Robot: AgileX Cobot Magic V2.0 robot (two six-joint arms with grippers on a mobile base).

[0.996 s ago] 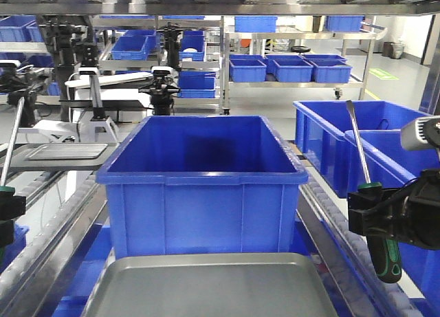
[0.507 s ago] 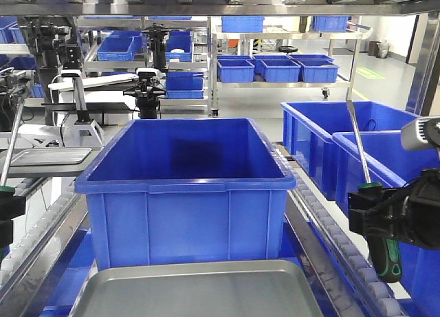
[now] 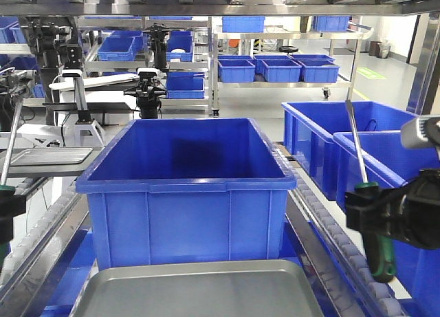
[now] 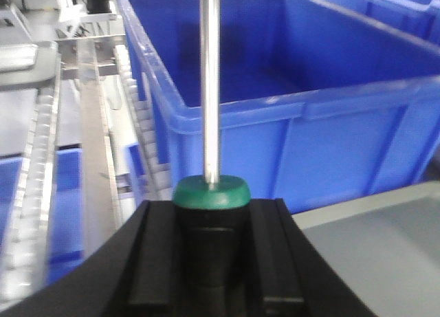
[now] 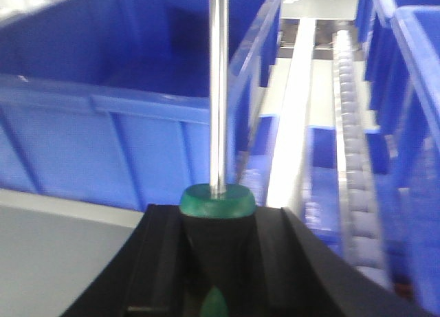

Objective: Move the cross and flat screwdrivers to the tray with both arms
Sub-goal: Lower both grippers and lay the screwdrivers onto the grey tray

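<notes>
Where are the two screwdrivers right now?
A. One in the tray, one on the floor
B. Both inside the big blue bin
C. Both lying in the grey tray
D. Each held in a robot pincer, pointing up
D: the left pincer grips one screwdriver and the right pincer grips the other screwdriver, shafts upright, while the grey tray holds none.

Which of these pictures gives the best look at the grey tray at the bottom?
The front-facing view: the tray spans the bottom, showing its far rim and rounded corners. The left wrist view catches only a grey corner at lower right; the right wrist view, a corner at lower left.
</notes>
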